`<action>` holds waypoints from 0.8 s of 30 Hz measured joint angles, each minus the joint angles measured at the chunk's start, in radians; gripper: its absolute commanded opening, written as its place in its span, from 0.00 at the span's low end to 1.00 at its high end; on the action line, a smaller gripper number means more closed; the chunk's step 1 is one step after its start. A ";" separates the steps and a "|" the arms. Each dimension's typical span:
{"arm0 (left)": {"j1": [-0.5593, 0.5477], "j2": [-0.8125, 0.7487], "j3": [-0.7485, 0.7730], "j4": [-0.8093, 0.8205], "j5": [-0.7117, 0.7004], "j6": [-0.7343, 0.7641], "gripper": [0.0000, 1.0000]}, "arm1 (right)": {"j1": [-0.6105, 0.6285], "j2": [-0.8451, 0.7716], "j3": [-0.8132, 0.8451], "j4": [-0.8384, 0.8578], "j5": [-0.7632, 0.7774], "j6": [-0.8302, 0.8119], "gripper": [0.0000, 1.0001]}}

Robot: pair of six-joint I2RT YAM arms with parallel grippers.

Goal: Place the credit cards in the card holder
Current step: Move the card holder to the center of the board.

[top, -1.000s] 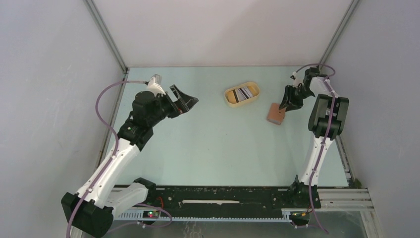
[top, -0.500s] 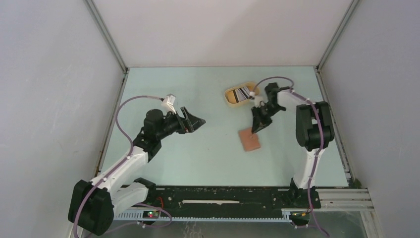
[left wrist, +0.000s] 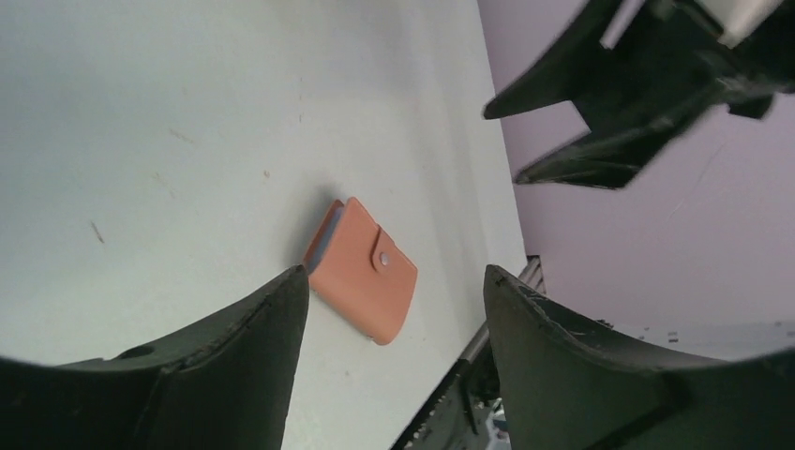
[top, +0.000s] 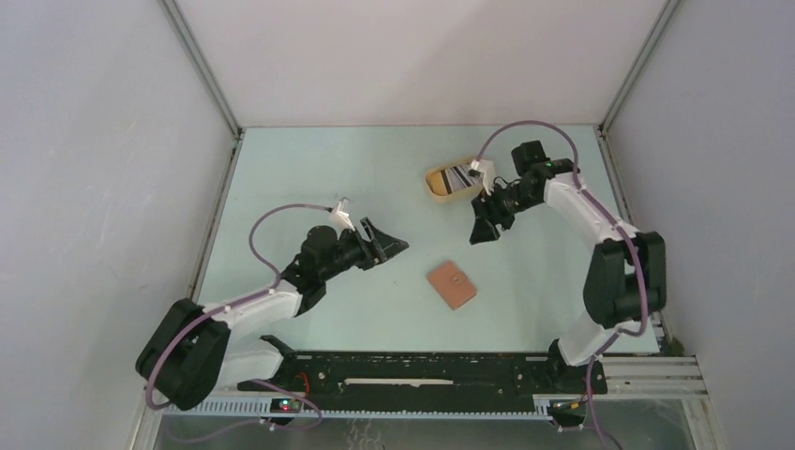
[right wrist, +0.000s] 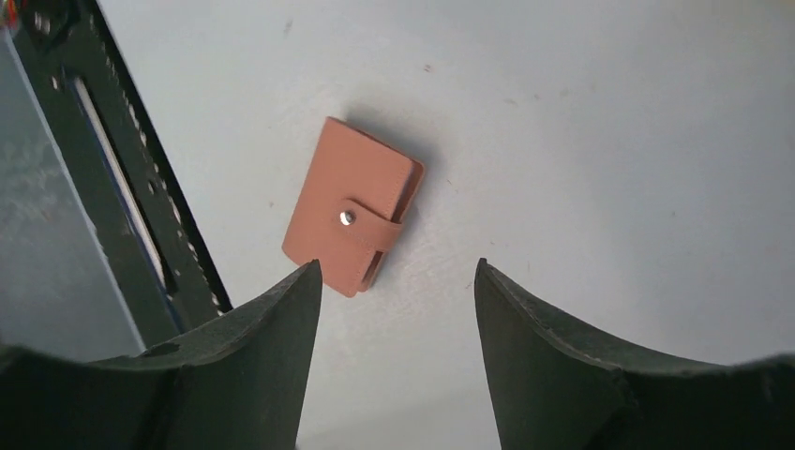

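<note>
Currently the single card holder lies flat and snapped closed on the table, toward the near edge and a little right of the middle. Its long axis runs on a diagonal from far-left to near-right, with the snap tab facing up. It sits between the two arms. From the left end effector it lies to the right and slightly nearer the near edge. From the right end effector it lies toward the near edge and a touch left. The right one looks marginally closer, though not by much. Both end effectors have their jaws spread wide and grip nothing, and each wrist view frames the holder in the gap between its fingers. The credit cards rest in the one yellow oval tray near the far edge, right of centre. A striped one and a dark one show, but the exact count cannot be told. The holder probably needs unsnapping first.
</note>
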 measured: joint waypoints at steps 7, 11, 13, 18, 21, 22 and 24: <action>-0.072 0.109 -0.018 0.049 -0.039 -0.190 0.58 | 0.141 -0.141 -0.180 0.049 -0.016 -0.280 0.66; -0.082 0.161 -0.019 0.066 -0.035 -0.257 0.55 | 0.244 -0.140 -0.280 0.130 0.040 -0.337 0.62; -0.087 0.201 -0.018 0.086 -0.033 -0.281 0.51 | 0.273 -0.140 -0.311 0.158 0.057 -0.395 0.61; -0.117 0.316 -0.016 0.111 -0.022 -0.329 0.48 | 0.285 -0.140 -0.351 0.195 0.076 -0.543 0.59; -0.134 0.347 -0.016 0.112 -0.017 -0.362 0.48 | 0.292 -0.139 -0.361 0.213 0.090 -0.594 0.59; -0.137 0.351 -0.016 0.113 -0.015 -0.370 0.48 | 0.296 -0.138 -0.362 0.221 0.095 -0.609 0.59; -0.145 0.353 -0.014 0.110 -0.013 -0.382 0.48 | 0.300 -0.134 -0.363 0.236 0.101 -0.635 0.58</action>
